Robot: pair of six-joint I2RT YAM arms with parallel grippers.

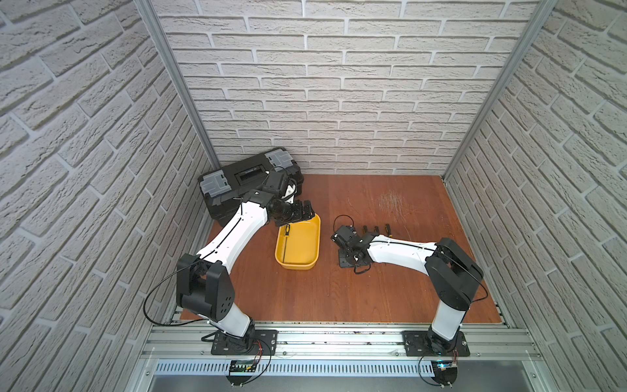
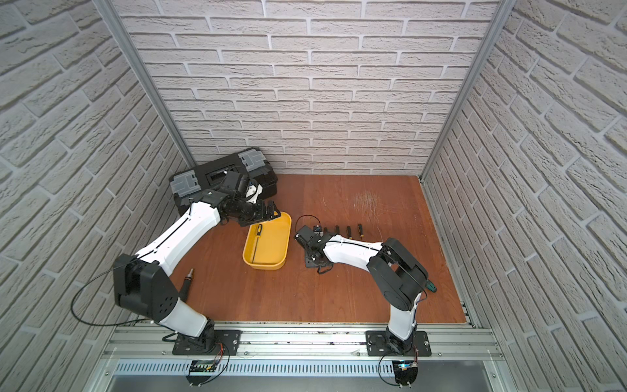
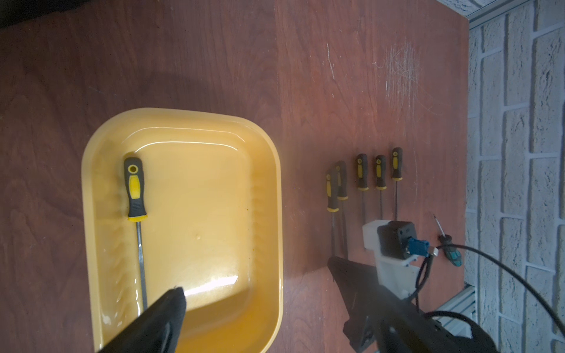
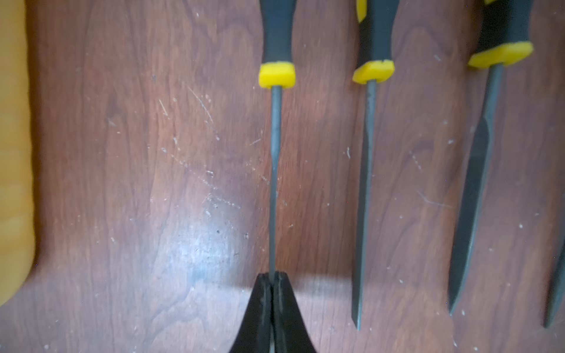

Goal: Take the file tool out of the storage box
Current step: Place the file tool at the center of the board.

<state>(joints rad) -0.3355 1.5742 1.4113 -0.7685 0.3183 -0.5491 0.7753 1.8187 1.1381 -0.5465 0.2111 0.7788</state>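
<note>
My left pincer [image 1: 303, 211] hangs wide open over the yellow storage box [image 3: 183, 116]; a file [image 3: 134, 189] lies inside, along its long wall. My right pincer [image 4: 271, 276] is closed on the thin shaft of a second file [image 4: 274, 152], outside, beside the box.

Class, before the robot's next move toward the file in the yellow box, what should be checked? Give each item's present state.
1. File lies uncovered in the storage box: ok.
2. Left tool open, over the box: ok.
3. Right tool free: not ok, shut on a second file by its shaft, outside the box.
4. Right tool apart from the box: ok.
5. Second file resting on the table: cannot tell.
</note>
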